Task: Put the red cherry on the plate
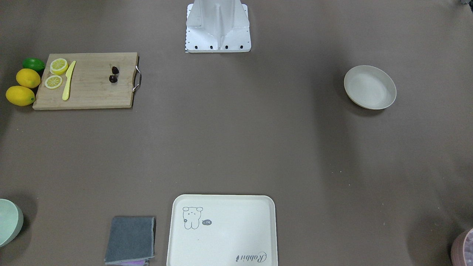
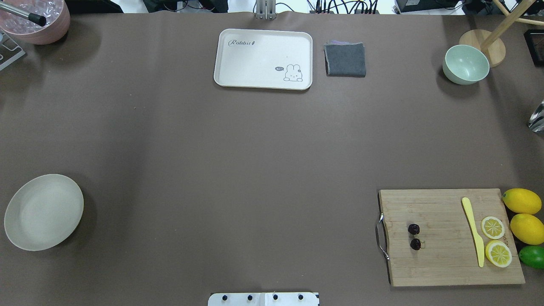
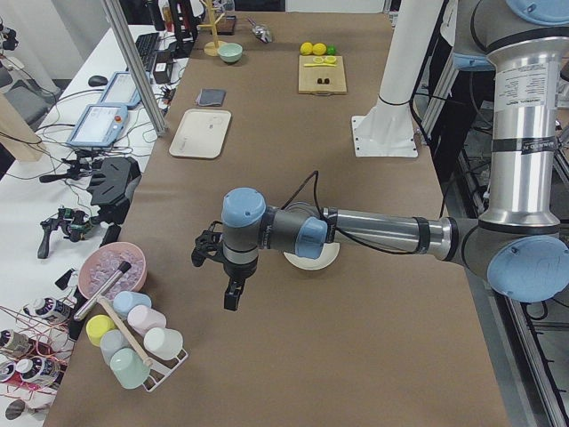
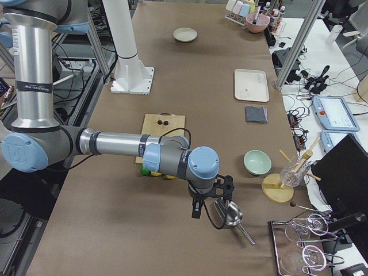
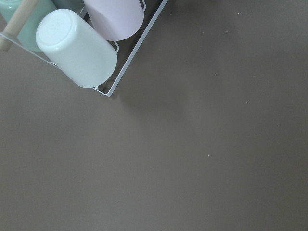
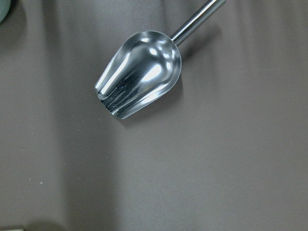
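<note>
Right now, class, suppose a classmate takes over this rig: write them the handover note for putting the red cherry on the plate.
Left hand: above bare table beside the cups; open or shut cannot be told.
Right hand: above the metal scoop; its state cannot be told either.
Red cherry: on the cutting board, near its handle, untouched.
Plate: empty, at the table's opposite end.
Done: nothing.
Left: grasp the cherry, carry it across, set it on the plate.

A long table [image 2: 238, 148] covered in plain brown sheeting is seen under even, diffuse light by which only soft shadows are cast, and along one side it is flanked by a white bench [image 3: 36, 205] on which tablets [image 3: 96, 124] are laid and beside which aluminium posts [image 3: 135, 67] are set.
</note>
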{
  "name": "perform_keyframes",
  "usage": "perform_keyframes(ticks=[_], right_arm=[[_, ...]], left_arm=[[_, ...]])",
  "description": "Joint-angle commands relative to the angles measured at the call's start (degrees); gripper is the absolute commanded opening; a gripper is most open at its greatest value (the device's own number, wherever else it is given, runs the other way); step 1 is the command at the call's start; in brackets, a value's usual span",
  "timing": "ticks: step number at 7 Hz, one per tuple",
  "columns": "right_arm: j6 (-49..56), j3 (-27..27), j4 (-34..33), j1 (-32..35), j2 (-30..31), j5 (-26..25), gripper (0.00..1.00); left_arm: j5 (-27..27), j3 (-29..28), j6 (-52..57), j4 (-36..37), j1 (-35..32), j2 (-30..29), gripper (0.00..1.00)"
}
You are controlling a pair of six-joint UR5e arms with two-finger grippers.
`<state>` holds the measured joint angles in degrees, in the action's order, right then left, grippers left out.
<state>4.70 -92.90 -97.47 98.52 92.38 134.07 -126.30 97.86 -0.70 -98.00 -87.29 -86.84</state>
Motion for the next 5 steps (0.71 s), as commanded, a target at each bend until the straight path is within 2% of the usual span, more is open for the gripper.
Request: perform_keyframes(ticks=[1,5], right_arm=[[0.0,0.0,0.0,0.0,-0.2,0.0,1.0],[0.0,-0.1,0.0,0.0,0.2,0.1,1.0]], left_arm=[[0.0,0.0,0.1,-0.1,0.0,-0.1,0.98],[-0.1,-0.2,-0.2,-0.3,0.0,-0.1,0.98]])
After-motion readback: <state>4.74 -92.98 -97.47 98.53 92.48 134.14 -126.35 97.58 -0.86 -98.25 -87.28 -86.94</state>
